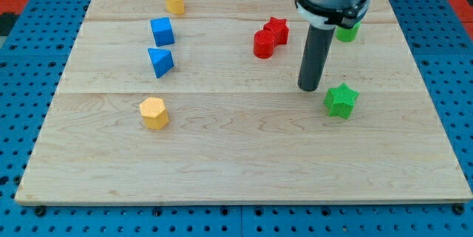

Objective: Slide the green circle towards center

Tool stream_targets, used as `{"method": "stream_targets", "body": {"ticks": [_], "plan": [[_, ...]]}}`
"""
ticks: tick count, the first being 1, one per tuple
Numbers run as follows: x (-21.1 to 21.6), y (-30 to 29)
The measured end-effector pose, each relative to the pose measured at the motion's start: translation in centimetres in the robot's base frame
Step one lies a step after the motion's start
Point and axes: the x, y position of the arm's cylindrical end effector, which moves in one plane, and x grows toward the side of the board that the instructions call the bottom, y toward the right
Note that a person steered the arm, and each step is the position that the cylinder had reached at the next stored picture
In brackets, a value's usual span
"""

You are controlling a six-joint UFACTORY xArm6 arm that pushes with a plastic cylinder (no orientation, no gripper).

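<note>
The green circle [347, 32] sits near the view's top right, partly hidden behind the arm's body. My tip [310, 88] rests on the wooden board [236, 156], below and left of the green circle and apart from it. A green star [341, 100] lies just right of my tip, a small gap between them.
A red cylinder [264, 44] and a red star [276, 29] touch each other left of the rod. A blue cube [162, 31] and blue triangle [160, 61] sit at the left. A yellow block [175, 1] is at the top left, a yellow hexagon [154, 113] lower left.
</note>
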Motion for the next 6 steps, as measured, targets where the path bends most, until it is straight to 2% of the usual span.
{"method": "stream_targets", "body": {"ticks": [1, 2, 3, 4, 5, 6], "plan": [[3.6, 4.3], [8.4, 5.9], [6.9, 9.1], [0.8, 16.6], [-6.4, 18.4], [-12.2, 16.8]]}}
